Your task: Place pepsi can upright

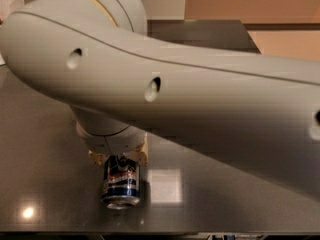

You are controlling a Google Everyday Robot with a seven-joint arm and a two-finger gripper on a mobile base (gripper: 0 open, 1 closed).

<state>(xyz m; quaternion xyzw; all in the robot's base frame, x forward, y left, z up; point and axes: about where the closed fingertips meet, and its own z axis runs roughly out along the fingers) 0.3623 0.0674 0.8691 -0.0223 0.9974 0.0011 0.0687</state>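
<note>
The pepsi can [121, 182] is dark blue with a red-white-blue band. It is in the camera view at lower centre-left, over the dark table [45, 174]. Its silver end faces down and toward the camera, and it looks slightly tilted. My gripper [119, 157] hangs below the big white arm [165, 89], right over the can's far end. A tan finger shows on each side of that end and they close on it. The can's far end is hidden by the wrist.
A white bowl [7, 2] sits at the back left corner, partly behind the arm. The table's front edge [160, 232] runs just below the can. The arm hides much of the table's middle and right. A light glare [163, 186] lies right of the can.
</note>
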